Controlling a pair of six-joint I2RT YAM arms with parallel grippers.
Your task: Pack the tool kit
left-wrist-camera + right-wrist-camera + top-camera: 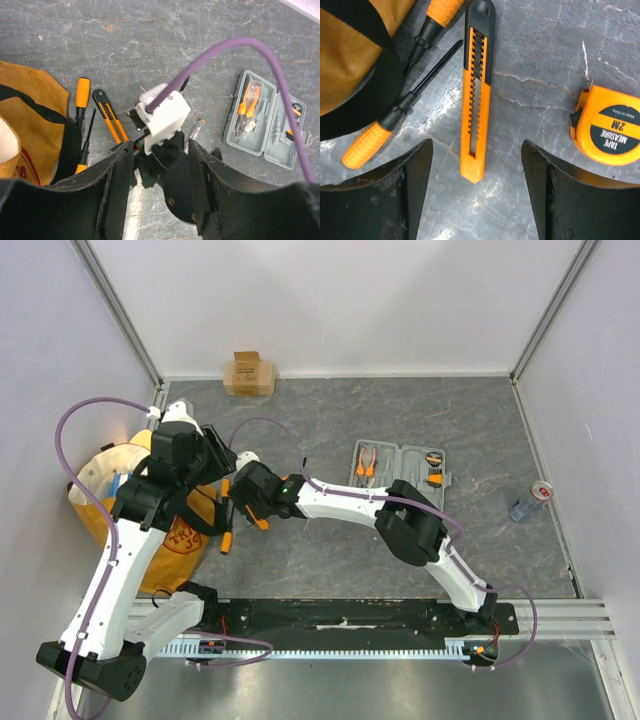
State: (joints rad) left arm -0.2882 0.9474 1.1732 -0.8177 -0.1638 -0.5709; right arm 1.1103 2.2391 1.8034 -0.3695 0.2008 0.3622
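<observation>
Case: grey case (400, 465), opened flat on the desk (330, 560), just right of centre and nearer the far edge than the near edge.
Case contents: pliers (367, 462) sit in the left half. One orange-and-black item sits in the right half; its type cannot be made out.
Loose tools: knife (477, 90), two screwdrivers (362, 145) and tape measure (610, 125) lie on the desk toward its left edge, well apart from the case.
Right tool (476, 145): released, jaws spread wide over the knife's orange end. One finger stands on each side and neither touches it.
Left tool (160, 145): released, jaws apart, grasping nothing, positioned above the right arm's wrist.
Obstructions: the bag (350, 45) lies at the left edge. Its black strap borders both screwdrivers, which lie just left of the knife. The right arm spans the desk between the case and the loose tools. A purple cable (225, 50) crosses the left wrist view in front of the case.
Other items: cardboard box (250, 373) at the far edge, near the far-left corner. Small clear bottle (528, 502) near the right edge.
Writing: the tape measure label reads "2M", with what looks like "NANSKAI". The bag carries red print that is not legible.
</observation>
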